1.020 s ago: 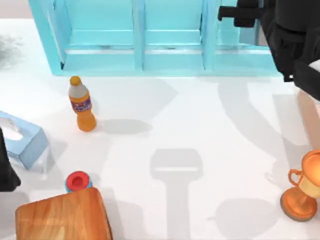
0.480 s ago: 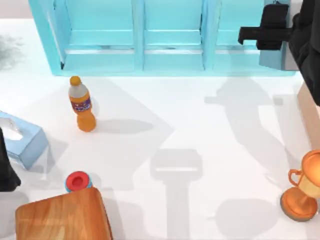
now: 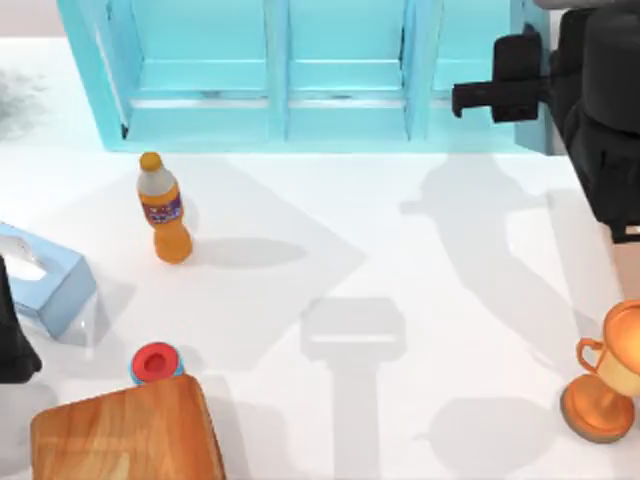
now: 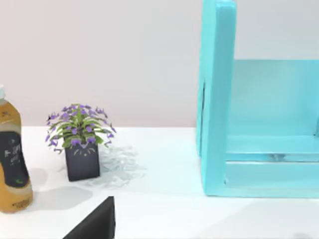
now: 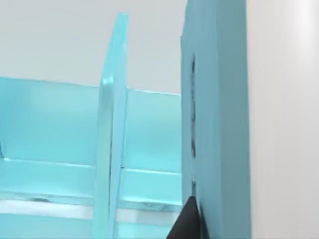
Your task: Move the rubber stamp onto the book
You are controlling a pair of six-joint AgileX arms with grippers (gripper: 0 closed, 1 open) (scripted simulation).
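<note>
A rendered tabletop scene: white table (image 3: 420, 260), turquoise shelf unit (image 3: 300, 80), scattered bottle (image 3: 163, 208), trophy (image 3: 606, 375), potted plant (image 4: 79, 142).

The top camera looked down at a slant on the white table (image 3: 420, 260), taking in the turquoise compartmented shelf unit (image 3: 300, 70) along its far edge. Both wrist cameras faced that shelf unit (image 4: 219, 99) level with the tabletop, the right wrist's very close to it (image 5: 214, 114).
</note>
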